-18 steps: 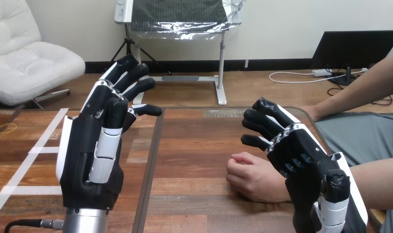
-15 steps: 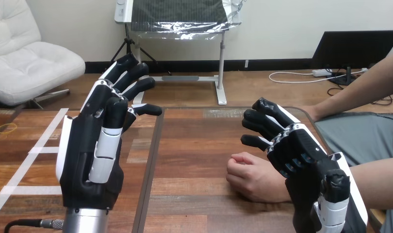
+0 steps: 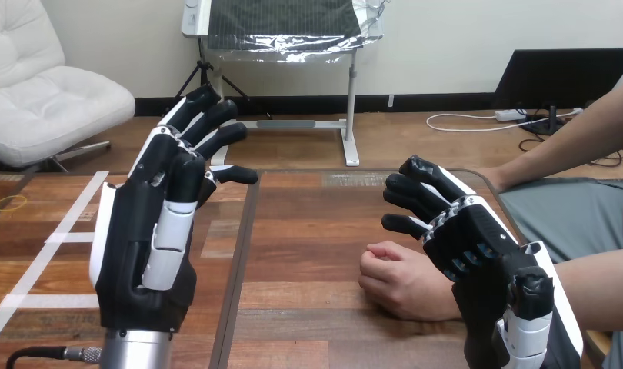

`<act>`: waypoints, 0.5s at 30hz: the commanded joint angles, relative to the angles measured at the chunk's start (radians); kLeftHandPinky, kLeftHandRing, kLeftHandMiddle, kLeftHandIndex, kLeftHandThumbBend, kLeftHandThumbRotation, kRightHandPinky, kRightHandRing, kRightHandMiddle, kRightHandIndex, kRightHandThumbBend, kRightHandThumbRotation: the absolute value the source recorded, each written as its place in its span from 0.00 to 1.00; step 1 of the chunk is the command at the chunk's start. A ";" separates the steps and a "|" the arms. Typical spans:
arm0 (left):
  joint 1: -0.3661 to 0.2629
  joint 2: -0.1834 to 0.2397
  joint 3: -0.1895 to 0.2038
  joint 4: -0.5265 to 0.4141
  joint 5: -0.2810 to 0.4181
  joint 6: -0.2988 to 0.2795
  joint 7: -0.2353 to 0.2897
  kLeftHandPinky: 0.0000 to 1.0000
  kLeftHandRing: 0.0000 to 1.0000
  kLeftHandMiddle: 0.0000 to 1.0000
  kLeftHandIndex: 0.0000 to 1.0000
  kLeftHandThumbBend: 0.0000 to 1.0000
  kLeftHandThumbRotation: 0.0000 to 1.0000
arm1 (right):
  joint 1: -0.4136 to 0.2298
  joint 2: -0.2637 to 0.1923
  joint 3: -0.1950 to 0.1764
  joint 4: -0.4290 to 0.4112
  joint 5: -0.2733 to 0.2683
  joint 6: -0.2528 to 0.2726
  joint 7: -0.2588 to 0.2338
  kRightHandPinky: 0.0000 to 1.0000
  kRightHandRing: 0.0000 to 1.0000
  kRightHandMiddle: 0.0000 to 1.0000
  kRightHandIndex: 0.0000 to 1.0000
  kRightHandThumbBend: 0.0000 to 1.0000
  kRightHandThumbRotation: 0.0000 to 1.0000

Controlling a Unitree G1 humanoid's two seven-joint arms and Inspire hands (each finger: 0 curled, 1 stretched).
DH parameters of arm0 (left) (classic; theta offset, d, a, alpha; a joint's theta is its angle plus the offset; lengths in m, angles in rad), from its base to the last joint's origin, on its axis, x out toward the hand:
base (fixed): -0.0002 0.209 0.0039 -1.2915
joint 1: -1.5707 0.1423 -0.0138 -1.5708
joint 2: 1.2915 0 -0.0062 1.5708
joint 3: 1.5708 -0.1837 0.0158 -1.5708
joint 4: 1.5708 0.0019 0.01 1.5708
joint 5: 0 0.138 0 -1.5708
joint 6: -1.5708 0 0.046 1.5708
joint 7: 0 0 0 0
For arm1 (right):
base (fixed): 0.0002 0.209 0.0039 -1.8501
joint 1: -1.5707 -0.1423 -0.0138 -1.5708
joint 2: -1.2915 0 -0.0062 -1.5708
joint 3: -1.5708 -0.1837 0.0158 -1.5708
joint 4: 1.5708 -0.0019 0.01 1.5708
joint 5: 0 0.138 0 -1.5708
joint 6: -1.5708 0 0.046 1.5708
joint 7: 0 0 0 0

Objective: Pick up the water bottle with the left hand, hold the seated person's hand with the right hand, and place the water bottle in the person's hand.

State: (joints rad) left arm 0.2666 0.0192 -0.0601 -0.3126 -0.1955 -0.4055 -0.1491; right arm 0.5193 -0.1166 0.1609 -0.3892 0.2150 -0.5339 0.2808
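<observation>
Both hands unmoved from a moment ago, left hand [image 3: 139, 231] raised, open, empty, right hand [image 3: 478, 246] loose-fingered, gripping nothing, beside the person's hand [image 3: 399, 281].

table [image 3: 308, 231]: wood planks, reddish-brown, grain plain to see, smooth with a low satin sheen; a dark seam runs between two slabs.
tape [image 3: 58, 237]: white strips stuck flat on the wood, matt, papery look.
left hand [image 3: 143, 238]: black plastic body, smooth, half-matt; white shells smooth, faintly glossy.
left forearm [image 3: 135, 352]: silver metal, smooth, dull shine.
right hand [image 3: 478, 246]: the same black plastic, white shell along its edge; thumb tip looks rougher, crinkled black.
person's hand [image 3: 401, 280]: bare skin, matt.
</observation>
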 commanded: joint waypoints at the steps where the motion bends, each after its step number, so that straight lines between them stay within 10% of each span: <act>1: -0.001 -0.009 -0.011 -0.014 0.033 -0.015 0.004 0.55 0.77 0.81 0.83 0.60 0.76 | -0.035 0.005 -0.005 -0.043 0.000 -0.003 -0.006 0.78 0.85 0.83 0.85 0.85 1.00; 10: -0.011 -0.006 -0.004 -0.007 0.083 -0.020 0.018 0.60 0.77 0.80 0.82 0.78 0.60 | -0.039 0.004 -0.006 -0.038 0.001 -0.005 -0.004 0.78 0.85 0.83 0.85 0.84 1.00; 15: -0.015 0.006 -0.001 -0.005 0.115 -0.029 0.017 0.61 0.80 0.83 0.84 0.94 0.32 | -0.042 -0.001 -0.005 -0.038 0.007 -0.002 0.002 0.78 0.85 0.83 0.85 0.83 1.00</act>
State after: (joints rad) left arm 0.2659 0.0208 -0.0586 -0.3123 -0.1077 -0.4075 -0.1327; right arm 0.5193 -0.1170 0.1605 -0.3892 0.2145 -0.5336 0.2811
